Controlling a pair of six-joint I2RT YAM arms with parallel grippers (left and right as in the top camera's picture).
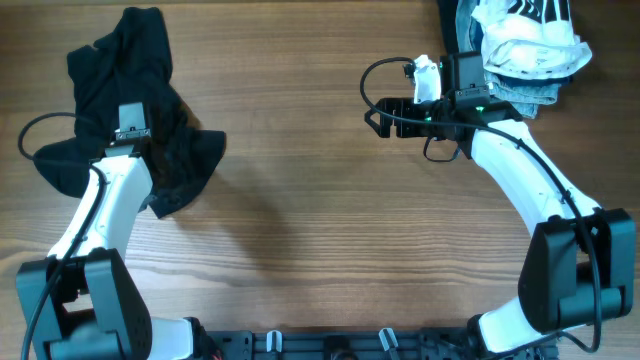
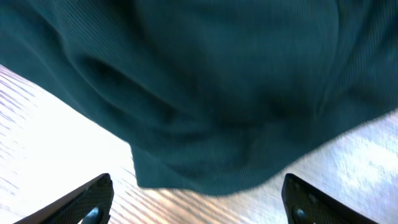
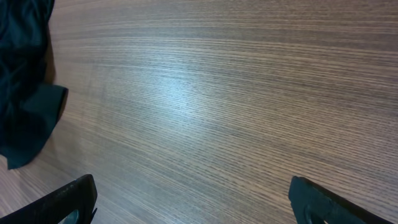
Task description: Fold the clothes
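Clothes (image 1: pixel 135 55) lay crumpled at ten o'clock on the table (image 1: pixel 320 200). Left gripper (image 2: pixel 199 208) hung open at the hem; right gripper (image 3: pixel 193 208) open, empty, at two o'clock. Risk: a pinch could catch several bunched layers, dragging the heap.

Wooden table (image 1: pixel 320 200): mid-brown top with fine straight grain running left to right, filling the overhead view to every edge. Lighting is soft and even; a pale sheen (image 3: pixel 180 93) marks the bare surface in the right wrist view, a white glare (image 2: pixel 56 137) the left.

Glare whitens the table (image 2: pixel 56 143); the clothes (image 2: pixel 217 93) look blurred close-up.
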